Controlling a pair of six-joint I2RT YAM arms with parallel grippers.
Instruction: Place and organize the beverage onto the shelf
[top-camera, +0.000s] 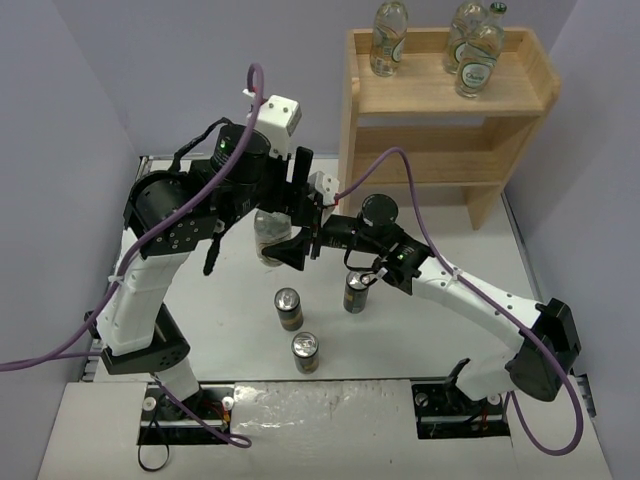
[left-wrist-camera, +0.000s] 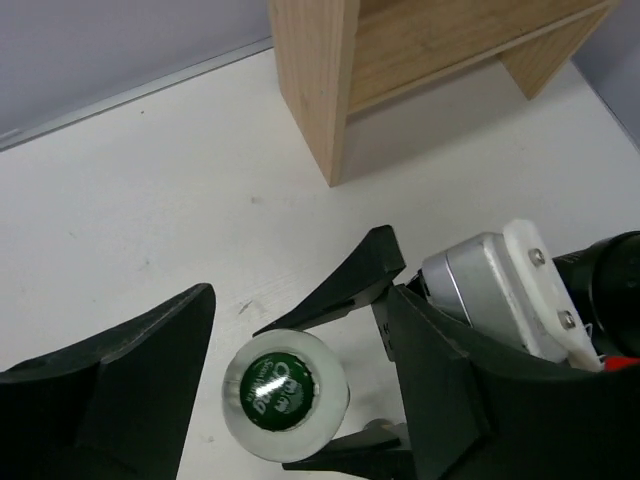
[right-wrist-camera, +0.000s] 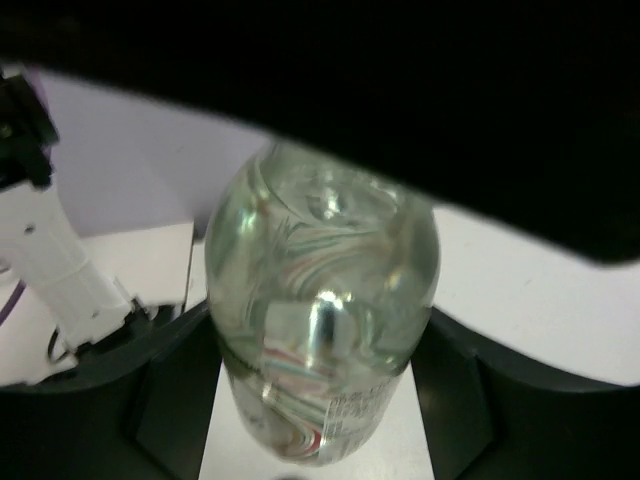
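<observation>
Top view: clear bottle (left-wrist-camera: 285, 393) upright at table (top-camera: 230, 320) centre, both grippers around it. Right gripper (right-wrist-camera: 320, 390) comes in from 3 o'clock and is clenched on the bottle body, fingers (left-wrist-camera: 340, 290) pressing both sides. Left gripper (left-wrist-camera: 300, 300) sits over the green cap, jaws released, gap visible on both sides, not touching the glass. Can't tell if the bottle base rests on the table or is lifted. Wooden shelf (top-camera: 450, 100) at 1 o'clock of the table; three bottles on its top tier: one at left (top-camera: 389, 38), two close together at right (top-camera: 463, 35) (top-camera: 479, 60). Lower tier bare. Three dark cans upright on the table, at 6 o'clock of the held bottle (top-camera: 289, 308), (top-camera: 307, 352), and at 4 o'clock (top-camera: 356, 292)
</observation>
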